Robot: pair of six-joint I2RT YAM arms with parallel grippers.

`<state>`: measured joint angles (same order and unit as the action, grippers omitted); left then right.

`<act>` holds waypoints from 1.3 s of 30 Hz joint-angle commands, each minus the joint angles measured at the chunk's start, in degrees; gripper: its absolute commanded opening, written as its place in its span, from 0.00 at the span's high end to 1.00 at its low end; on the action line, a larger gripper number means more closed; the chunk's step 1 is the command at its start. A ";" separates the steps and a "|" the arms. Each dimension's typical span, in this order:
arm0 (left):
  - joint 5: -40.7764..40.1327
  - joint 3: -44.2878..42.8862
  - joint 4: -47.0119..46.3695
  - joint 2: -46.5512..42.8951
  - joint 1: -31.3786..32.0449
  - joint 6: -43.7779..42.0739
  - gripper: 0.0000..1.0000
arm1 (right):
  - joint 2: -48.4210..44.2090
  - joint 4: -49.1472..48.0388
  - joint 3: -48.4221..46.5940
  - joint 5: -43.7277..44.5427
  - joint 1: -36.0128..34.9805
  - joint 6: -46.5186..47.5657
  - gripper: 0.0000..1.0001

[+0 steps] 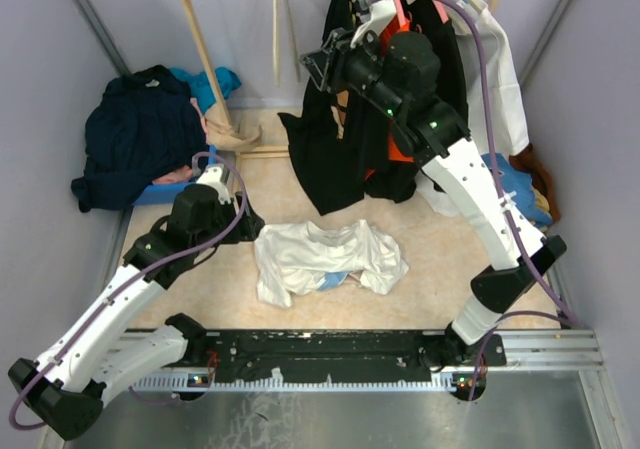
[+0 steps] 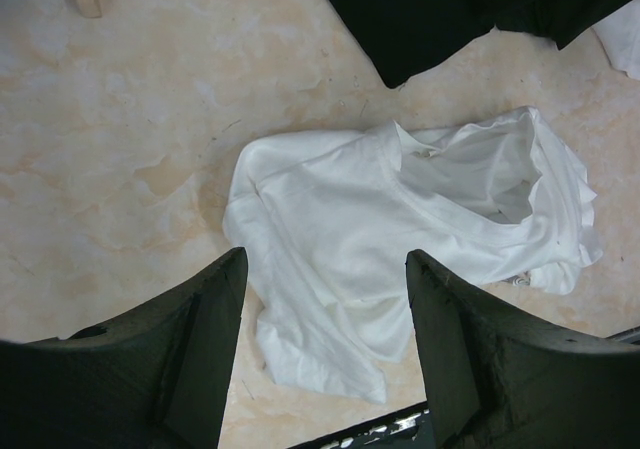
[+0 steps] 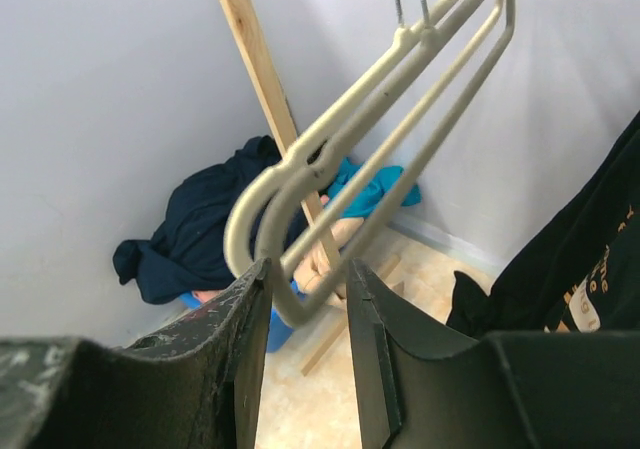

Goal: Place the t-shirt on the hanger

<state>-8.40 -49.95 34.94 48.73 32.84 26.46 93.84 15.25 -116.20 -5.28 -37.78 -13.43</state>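
One t-shirt (image 1: 300,254), cream, a bit of blue print showing at a fold: crumpled at mid-desk (image 1: 440,259), just right of my left claw (image 2: 325,269), which hovers with its fingers spread wide. Soft, light, limp. Likely to bunch, so best taken at the collar or a shoulder seam.

Two hangers (image 3: 345,109), pale, thin, probably rigid, hanging by their wire hooks. The shoulder end of one sits between the fingers of my raised right claw (image 3: 308,269). Whether they pinch it I cannot tell.

Left pincer (image 2: 325,259) open, right pincer (image 3: 307,266) raised
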 commanded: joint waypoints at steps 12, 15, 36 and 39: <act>-0.13 -1.46 0.26 0.34 -0.14 -1.05 0.29 | -0.82 -3.33 -1.85 -2.60 -0.62 0.96 0.39; -0.08 -1.69 0.22 0.75 -0.14 -1.09 0.29 | -0.49 -3.57 -2.32 -2.15 -1.71 0.98 0.35; -0.63 -1.38 0.38 -0.55 -0.14 -1.23 0.29 | 5.59 -12.24 -0.22 0.42 -5.72 -6.47 0.43; -0.67 -1.36 0.48 -0.85 -0.14 -1.23 0.29 | 6.49 -12.92 -0.81 -0.57 -5.81 -6.59 0.43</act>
<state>-8.49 -49.98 35.20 49.04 32.84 25.85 99.70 7.90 -116.14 -4.29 -43.13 -18.81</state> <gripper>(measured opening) 0.714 0.573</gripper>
